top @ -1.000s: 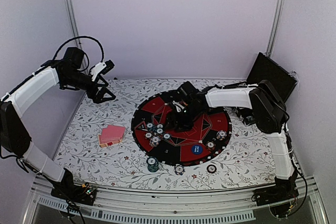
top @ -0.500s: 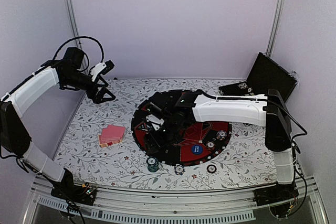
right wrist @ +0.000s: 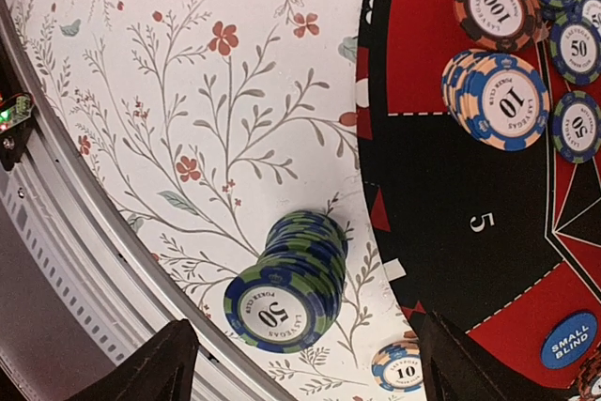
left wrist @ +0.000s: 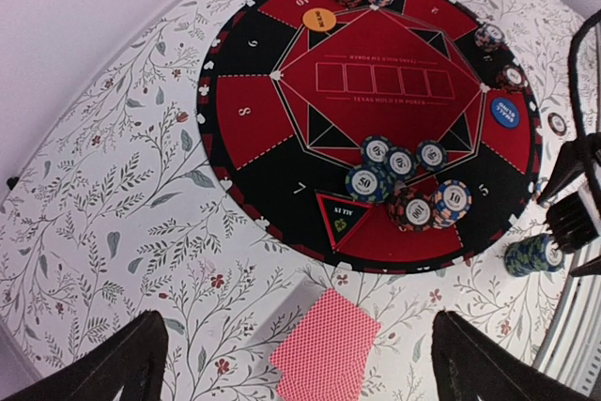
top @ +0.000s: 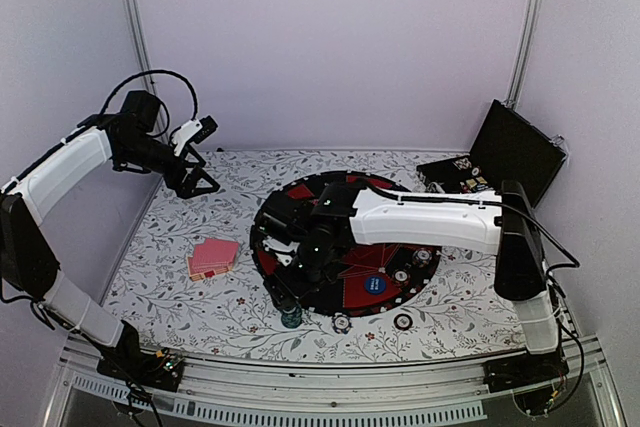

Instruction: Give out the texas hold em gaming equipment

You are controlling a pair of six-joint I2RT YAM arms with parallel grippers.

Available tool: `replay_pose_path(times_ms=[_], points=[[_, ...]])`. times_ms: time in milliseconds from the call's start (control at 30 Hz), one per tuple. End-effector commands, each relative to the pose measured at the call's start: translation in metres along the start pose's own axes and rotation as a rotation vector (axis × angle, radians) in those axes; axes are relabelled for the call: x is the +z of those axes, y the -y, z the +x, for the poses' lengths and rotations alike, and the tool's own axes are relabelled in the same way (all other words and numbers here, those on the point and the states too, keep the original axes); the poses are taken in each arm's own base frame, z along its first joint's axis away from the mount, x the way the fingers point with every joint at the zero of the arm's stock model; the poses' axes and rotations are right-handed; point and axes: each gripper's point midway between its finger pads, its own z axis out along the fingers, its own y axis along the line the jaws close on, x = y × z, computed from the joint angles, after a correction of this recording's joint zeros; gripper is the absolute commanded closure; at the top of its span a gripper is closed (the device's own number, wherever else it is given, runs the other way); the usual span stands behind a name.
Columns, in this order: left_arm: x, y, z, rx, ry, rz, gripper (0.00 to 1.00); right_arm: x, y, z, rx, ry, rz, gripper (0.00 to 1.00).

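Most chips (left wrist: 404,180) sit clumped lower-centre on the mat (left wrist: 244,119), card deck (left wrist: 324,354) undealt, green stack (right wrist: 286,279) under empty, splayed right gripper (right wrist: 310,368); left gripper (top: 198,183) agape, idle, so distribution looks early.

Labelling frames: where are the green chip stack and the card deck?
green chip stack (right wrist: 289,274): right wrist view, stack's side.
card deck (left wrist: 325,347): left wrist view, top card's back.

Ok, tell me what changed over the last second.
The right hand swung from the middle of the mat to its near-left edge and hangs open over the green chip stack, holding nothing. The left hand, the cards and that stack stayed put.
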Motion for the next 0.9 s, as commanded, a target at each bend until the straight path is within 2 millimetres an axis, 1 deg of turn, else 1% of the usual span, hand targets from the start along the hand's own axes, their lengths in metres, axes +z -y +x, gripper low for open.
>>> replay_pose_path(times_ms=[0, 233, 367, 500, 633, 867], points=[[-0.013, 0.002, -0.009, 0.005, 0.019, -0.016, 0.0, 0.015, -0.004, 0.01, -0.047, -0.05, 0.042, 0.16], [-0.015, 0.003, -0.01, 0.007, 0.021, -0.018, 0.0, 0.024, -0.013, 0.011, -0.072, -0.072, 0.016, 0.19], [-0.015, 0.003, -0.01, 0.01, 0.021, -0.018, 0.0, 0.032, -0.015, 0.014, -0.083, -0.095, 0.009, 0.22], [-0.015, 0.002, -0.009, 0.014, 0.018, -0.022, 0.0, 0.039, -0.014, 0.017, -0.086, -0.111, 0.013, 0.26], [-0.016, 0.002, -0.011, 0.018, 0.021, -0.024, 0.0, 0.044, -0.009, 0.019, -0.089, -0.123, 0.038, 0.27], [-0.015, 0.002, -0.011, 0.016, 0.022, -0.024, 0.0, 0.046, -0.003, 0.017, -0.093, -0.121, 0.07, 0.32]])
